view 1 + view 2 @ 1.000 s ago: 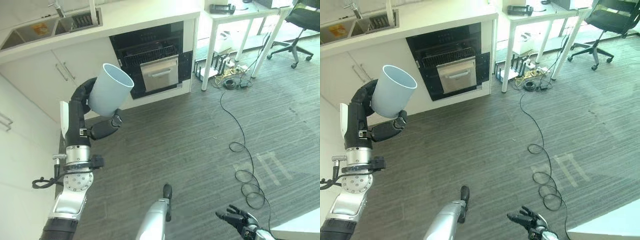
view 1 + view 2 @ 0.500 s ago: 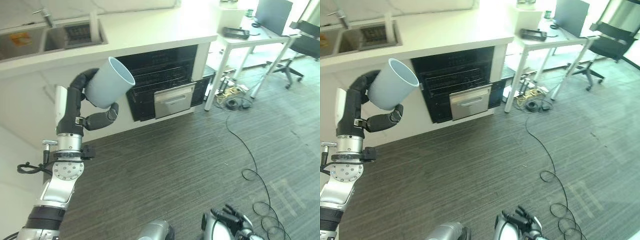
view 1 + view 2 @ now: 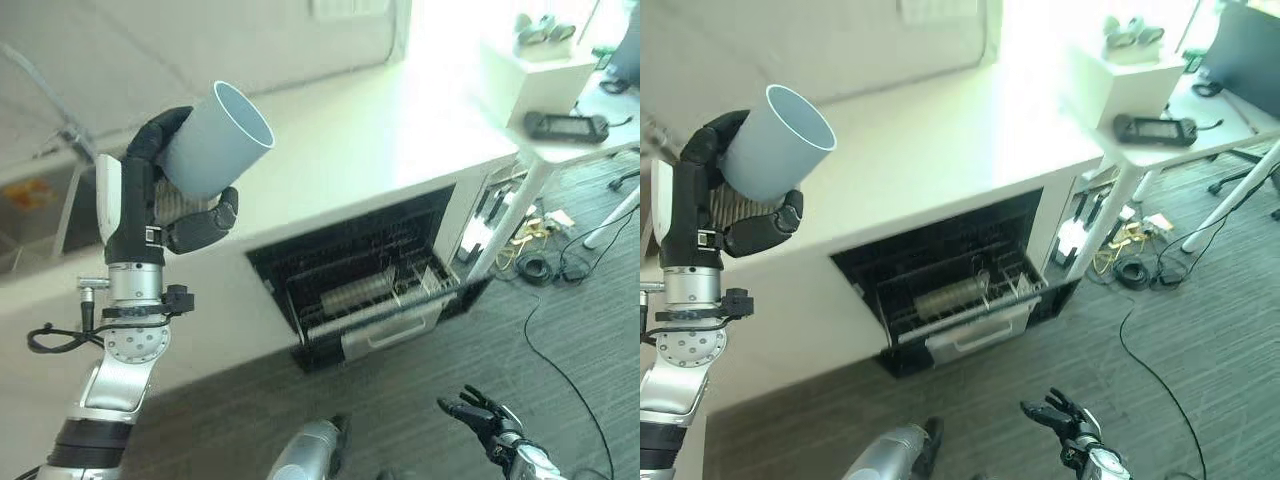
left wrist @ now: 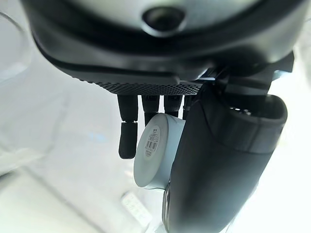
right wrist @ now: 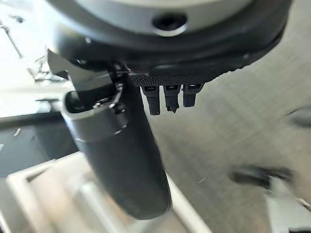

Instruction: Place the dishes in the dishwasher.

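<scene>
Left hand [image 3: 165, 205] curled round a pale blue cup [image 3: 212, 140], raised above the worktop [image 3: 360, 150]. Below the worktop, open dishwasher [image 3: 375, 285] with rack pulled out. Right hand [image 3: 485, 420] low before the dishwasher, fingers spread, empty.

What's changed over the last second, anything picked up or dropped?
Nothing picked up or dropped. The camera view shifted, bringing the open dishwasher nearer. The left hand still grips the pale blue cup, raised as before; the right hand stays low and open.
</scene>
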`<state>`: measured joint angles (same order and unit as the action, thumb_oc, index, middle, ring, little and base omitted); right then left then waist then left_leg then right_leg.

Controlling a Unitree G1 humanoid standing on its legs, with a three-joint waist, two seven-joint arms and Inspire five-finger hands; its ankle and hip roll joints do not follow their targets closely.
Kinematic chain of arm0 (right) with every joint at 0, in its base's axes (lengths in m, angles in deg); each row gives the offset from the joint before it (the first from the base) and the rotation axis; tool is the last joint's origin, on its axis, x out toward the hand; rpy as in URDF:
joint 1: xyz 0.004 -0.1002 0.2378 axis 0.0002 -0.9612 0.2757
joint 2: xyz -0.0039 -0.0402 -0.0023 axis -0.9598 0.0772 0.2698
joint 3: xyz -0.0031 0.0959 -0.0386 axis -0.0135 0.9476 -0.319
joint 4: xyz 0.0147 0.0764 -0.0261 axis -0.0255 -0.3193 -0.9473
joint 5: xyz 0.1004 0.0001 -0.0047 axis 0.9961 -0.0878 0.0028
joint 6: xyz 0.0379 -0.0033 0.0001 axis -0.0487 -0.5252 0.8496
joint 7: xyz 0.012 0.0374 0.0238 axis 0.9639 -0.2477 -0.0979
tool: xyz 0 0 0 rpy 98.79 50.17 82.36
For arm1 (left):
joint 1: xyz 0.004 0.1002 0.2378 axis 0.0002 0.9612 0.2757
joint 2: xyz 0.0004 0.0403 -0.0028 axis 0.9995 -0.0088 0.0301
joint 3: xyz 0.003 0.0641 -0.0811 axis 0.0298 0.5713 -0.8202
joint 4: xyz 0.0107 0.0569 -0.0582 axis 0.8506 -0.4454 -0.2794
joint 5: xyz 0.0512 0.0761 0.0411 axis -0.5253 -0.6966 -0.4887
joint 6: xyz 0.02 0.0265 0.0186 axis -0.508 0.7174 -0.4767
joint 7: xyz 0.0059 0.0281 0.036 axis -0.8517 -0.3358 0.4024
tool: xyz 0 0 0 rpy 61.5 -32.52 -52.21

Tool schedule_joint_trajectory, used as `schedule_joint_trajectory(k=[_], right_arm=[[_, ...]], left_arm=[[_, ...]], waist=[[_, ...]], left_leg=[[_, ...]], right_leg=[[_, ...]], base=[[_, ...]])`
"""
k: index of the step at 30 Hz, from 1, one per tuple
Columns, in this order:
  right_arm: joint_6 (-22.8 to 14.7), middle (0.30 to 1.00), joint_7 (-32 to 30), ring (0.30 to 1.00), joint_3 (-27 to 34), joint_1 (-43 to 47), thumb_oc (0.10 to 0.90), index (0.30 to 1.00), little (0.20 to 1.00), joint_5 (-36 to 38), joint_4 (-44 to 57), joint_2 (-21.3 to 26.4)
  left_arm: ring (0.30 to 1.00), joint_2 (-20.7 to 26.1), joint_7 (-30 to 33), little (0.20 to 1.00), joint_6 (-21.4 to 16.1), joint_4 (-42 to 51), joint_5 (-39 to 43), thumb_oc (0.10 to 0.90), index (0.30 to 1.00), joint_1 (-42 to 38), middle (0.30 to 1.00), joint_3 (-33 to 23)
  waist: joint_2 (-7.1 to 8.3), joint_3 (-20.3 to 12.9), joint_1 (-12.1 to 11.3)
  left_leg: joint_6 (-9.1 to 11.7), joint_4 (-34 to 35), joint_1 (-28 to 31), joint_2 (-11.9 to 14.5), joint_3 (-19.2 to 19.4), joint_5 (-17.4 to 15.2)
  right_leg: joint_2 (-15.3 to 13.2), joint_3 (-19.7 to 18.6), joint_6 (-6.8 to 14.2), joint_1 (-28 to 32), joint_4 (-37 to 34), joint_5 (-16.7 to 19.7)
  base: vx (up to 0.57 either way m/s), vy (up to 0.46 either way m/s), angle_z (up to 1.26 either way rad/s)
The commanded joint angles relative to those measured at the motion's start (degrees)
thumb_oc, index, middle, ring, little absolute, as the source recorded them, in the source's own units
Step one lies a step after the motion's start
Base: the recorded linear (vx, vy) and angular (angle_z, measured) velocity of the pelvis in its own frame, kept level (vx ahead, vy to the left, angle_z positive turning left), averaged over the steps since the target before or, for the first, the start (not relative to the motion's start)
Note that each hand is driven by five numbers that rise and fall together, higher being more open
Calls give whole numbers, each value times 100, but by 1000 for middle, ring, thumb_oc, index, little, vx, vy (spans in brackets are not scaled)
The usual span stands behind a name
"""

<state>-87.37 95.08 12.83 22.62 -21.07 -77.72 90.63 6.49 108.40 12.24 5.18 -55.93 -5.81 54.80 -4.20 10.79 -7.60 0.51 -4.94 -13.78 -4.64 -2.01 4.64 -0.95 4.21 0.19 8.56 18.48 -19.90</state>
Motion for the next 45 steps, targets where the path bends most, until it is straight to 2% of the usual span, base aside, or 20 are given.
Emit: schedule_joint_trajectory(k=[1, 5, 10, 20, 22, 23, 25, 27, 30, 32, 34, 36, 37, 39, 40, 41, 42, 43, 44, 45], right_arm=[[45, 900, -158, 900, 101, -251, 800, 900, 900, -31, -83, -44], [52, 900, -155, 900, 115, -255, 800, 900, 900, -113, -101, -133], [-47, 900, -130, 900, 120, -388, 800, 900, 900, -128, -76, -191], [2, 900, -167, 900, 114, -405, 800, 900, 900, -235, -50, -243], [-12, 900, -147, 900, 151, -392, 800, 900, 900, -306, -45, -266], [-38, 900, -121, 900, 177, -401, 800, 900, 900, -360, -18, -296], [-62, 900, -97, 900, 174, -404, 800, 900, 900, -383, 12, -327], [-63, 900, -77, 900, 178, -404, 800, 900, 900, -419, 13, -345], [-55, 900, -74, 900, 184, -349, 800, 900, 900, -372, -10, -349], [-43, 900, -74, 900, 194, -294, 800, 900, 900, -399, -11, -358], [-15, 900, -48, 900, 197, -247, 800, 900, 900, -539, -34, -367], [0, 900, -9, 900, 139, -213, 800, 900, 900, -661, -54, -392], [57, 900, 80, 900, -42, -213, 800, 900, 900, -821, -79, -348], [20, 900, 54, 900, -208, -191, 800, 900, 900, -809, -89, -296], [0, 900, -72, 900, -261, -162, 800, 900, 900, -828, -55, -217], [-8, 900, -177, 900, -231, -164, 800, 900, 900, -639, -88, -147], [-29, 900, -139, 900, -133, -231, 800, 900, 900, -461, -137, -86], [-35, 900, -119, 900, -116, -242, 800, 900, 900, -466, -144, -82], [-103, 900, -93, 900, -6, -305, 800, 900, 900, -386, -146, -94], [-115, 900, -70, 900, 50, -318, 800, 900, 900, -335, -125, -104]], left_arm=[[300, 25, 432, 300, -354, 201, -281, 400, 300, -516, 300, -395], [300, -39, 615, 300, -461, 210, -517, 400, 300, -271, 300, -497], [300, 16, 740, 300, -476, 160, -609, 400, 300, -313, 300, -472], [300, 74, 735, 300, -408, 50, -624, 400, 300, -365, 300, -457], [300, 112, 777, 300, -392, 52, -657, 400, 300, -343, 300, -489], [300, 153, 800, 300, -354, 60, -651, 400, 300, -350, 300, -504], [300, 229, 833, 300, -342, 30, -583, 400, 300, -376, 300, -517], [300, 276, 848, 300, -297, -3, -565, 400, 300, -436, 300, -482], [300, 297, 892, 300, -250, -125, -638, 400, 300, -583, 300, -345], [300, 356, 970, 300, -255, -195, -615, 400, 300, -616, 300, -289], [300, 434, 1021, 300, -297, -282, -554, 400, 300, -584, 300, -317], [300, 513, 1056, 300, -368, -360, -476, 400, 300, -488, 300, -410], [300, 510, 935, 300, -249, -319, -312, 400, 300, -348, 300, -577], [300, 399, 978, 300, -88, -120, -284, 400, 300, -256, 300, -616], [300, 215, 889, 300, 33, 154, -331, 400, 300, -207, 300, -710], [300, 121, 761, 300, 67, 271, -293, 400, 300, -202, 300, -771], [300, 73, 528, 300, -4, 319, -218, 400, 300, -268, 300, -802], [300, 66, 499, 300, -16, 320, -212, 400, 300, -282, 300, -801], [300, 13, 378, 300, -114, 326, -199, 400, 300, -359, 300, -743], [300, -13, 362, 300, -152, 343, -204, 400, 300, -382, 300, -711]], waist=[[221, 78, 35], [171, -20, -51], [156, -178, 46], [90, -250, 168], [28, -231, 203], [-23, -164, 256], [-26, -82, 273], [-18, -43, 293], [0, -31, 356], [74, -6, 373], [137, -42, 349], [189, -77, 318], [210, -166, 199], [203, -201, 146], [194, -186, 57], [186, -174, 40], [205, -145, 34], [211, -140, 35], [246, -120, 64], [249, -125, 86]], left_leg=[[52, -1225, -199, -237, 438, -891], [-48, -1225, -109, -312, 168, -1034], [-152, -1225, 179, -359, -49, -1328], [-219, -1225, 590, -255, -130, -1695], [-293, -1225, 637, -182, -120, -1753], [-383, -1225, 694, -112, -133, -1799], [-463, -1225, 739, -79, -138, -1847], [-489, -1225, 808, -60, -194, -1897], [-416, -1225, 979, 58, -403, -1998], [-311, -1225, 1091, 134, -510, -2087], [-180, -1225, 1131, 278, -550, -2178], [-67, -1225, 1122, 451, -544, -2237], [183, -1225, 969, 753, -501, -2084], [416, -1225, 768, 1091, -399, -1850], [585, -1225, 525, 1304, -324, -1568], [629, -1225, 387, 1368, -278, -1435], [585, -1225, 298, 1388, 7, -1275], [571, -1225, 291, 1377, 51, -1261], [480, -1225, 361, 1309, 489, -1296], [408, -1225, 396, 1229, 673, -1362]], right_leg=[[71, 220, 433, -905, -129, 507], [208, 196, 409, -726, -129, 381], [255, 202, 375, -708, -129, 349], [195, 419, 434, -744, -129, 471], [231, 491, 540, -632, -129, 849], [224, 480, 675, -791, 310, 1172], [83, 496, 800, -1155, 951, 1333], [-144, 531, 862, -1349, 981, 1414], [-614, 375, 973, -1261, 15, 1523], [-982, 144, 1070, -1403, -129, 1443], [-1199, -54, 1170, -1627, -129, 1328], [-1225, -122, 1263, -1712, -129, 1316], [-1120, 111, 1157, -1486, -129, 1000], [-995, 390, 1014, -1357, -129, 808], [-874, 633, 829, -1282, -129, 640], [-787, 719, 742, -1261, -129, 585], [-767, 892, 664, -1219, -129, 558], [-779, 924, 659, -1211, -129, 555], [-852, 1138, 644, -1162, -129, 528], [-879, 1226, 644, -1167, -129, 541]], base=[[162, 132, -91], [180, 117, -30], [117, 79, 5], [28, 20, 7], [16, 6, -1], [-10, 5, -5], [-34, -71, -14], [38, -209, -14], [136, -278, 30], [173, -374, 44], [178, -382, 28], [258, -460, 21], [345, -583, 30], [287, -516, 84], [204, -449, 118], [151, -463, 94], [84, -317, 83], [42, -292, 76], [-8, -145, 79], [-19, -120, 86]])
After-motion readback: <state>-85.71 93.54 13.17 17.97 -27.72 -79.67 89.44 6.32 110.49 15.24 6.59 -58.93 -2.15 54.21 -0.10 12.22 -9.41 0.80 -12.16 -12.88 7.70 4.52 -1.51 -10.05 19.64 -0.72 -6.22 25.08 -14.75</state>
